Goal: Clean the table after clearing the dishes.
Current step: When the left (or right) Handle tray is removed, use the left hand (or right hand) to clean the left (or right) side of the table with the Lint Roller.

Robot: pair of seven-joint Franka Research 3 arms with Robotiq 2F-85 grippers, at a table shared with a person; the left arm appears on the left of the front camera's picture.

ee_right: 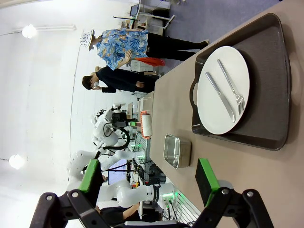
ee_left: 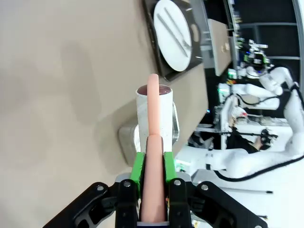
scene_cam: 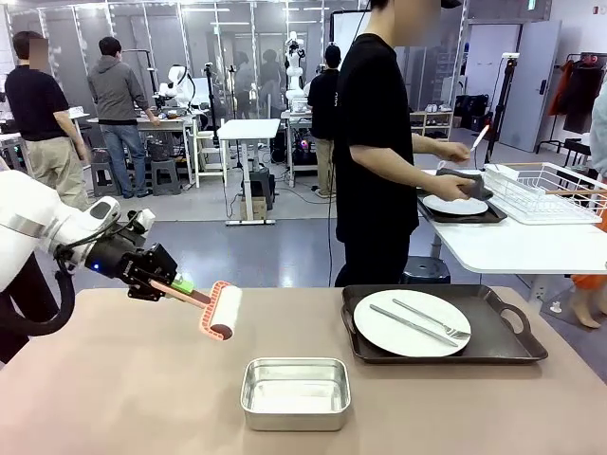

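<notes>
The left gripper [scene_cam: 178, 283] is clamping the pink handle of a lint roller [scene_cam: 226, 311], which is slanting down toward the surface [scene_cam: 114, 389]. The white roll is standing steeply, its lower end well above the surface. One tray [scene_cam: 503, 336] is lying lengthwise on the right half, carrying a plate [scene_cam: 379, 334] with cutlery lying diagonally. A steel pan [scene_cam: 295, 391] is sitting mid-surface, near the front edge. The left half is lying bare. The right gripper [ee_right: 148, 175] is hanging wide open.
</notes>
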